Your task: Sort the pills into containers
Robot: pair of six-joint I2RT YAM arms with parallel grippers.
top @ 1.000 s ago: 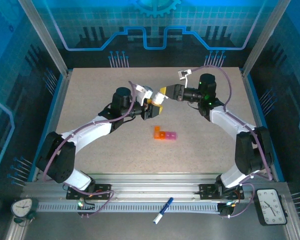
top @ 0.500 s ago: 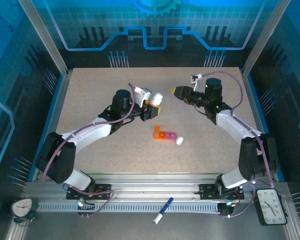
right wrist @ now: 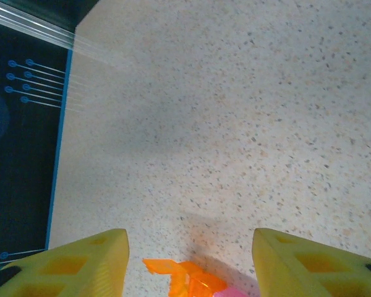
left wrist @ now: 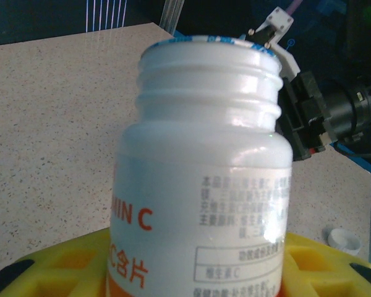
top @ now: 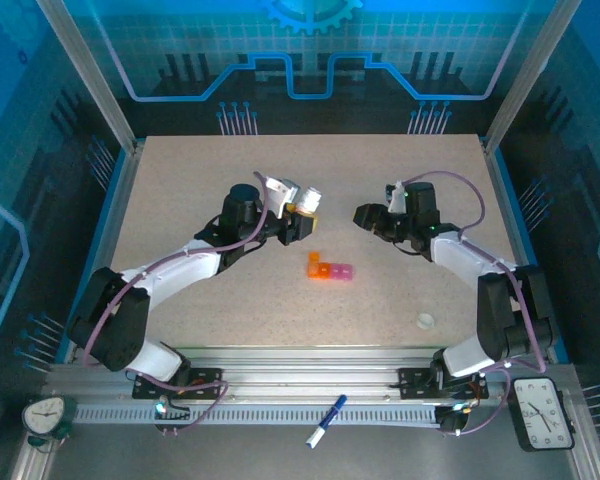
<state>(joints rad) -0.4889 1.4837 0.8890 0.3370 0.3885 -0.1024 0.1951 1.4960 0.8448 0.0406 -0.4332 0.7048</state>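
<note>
Found the containers (top: 330,268) lying flat on the speckled table (top: 180,180): a short strip with orange cells at the left end, one of them jutting to the far side, and pink cells at the right end. Caught the same strip's orange end (right wrist: 182,277) at the bottom edge of the right wrist view.

Noted, just beyond the containers and slightly left, a white bottle (top: 307,197) (left wrist: 204,185) with orange lettering, uncapped, threaded neck bare. Logged it as clamped low on its body by the left gripper (top: 300,210), yellow fingers (left wrist: 49,266) on either side.

Noted, beyond the containers and to the right, the right gripper (top: 365,215) (right wrist: 188,260) released: jaws part open, nothing between them but table.

Spotted a white cap (top: 425,321) (left wrist: 343,238) on the table, nearer than the containers and to their right, well apart.

Marked a blue-and-white marker (top: 325,420) on the front rail, nearer than the containers
</note>
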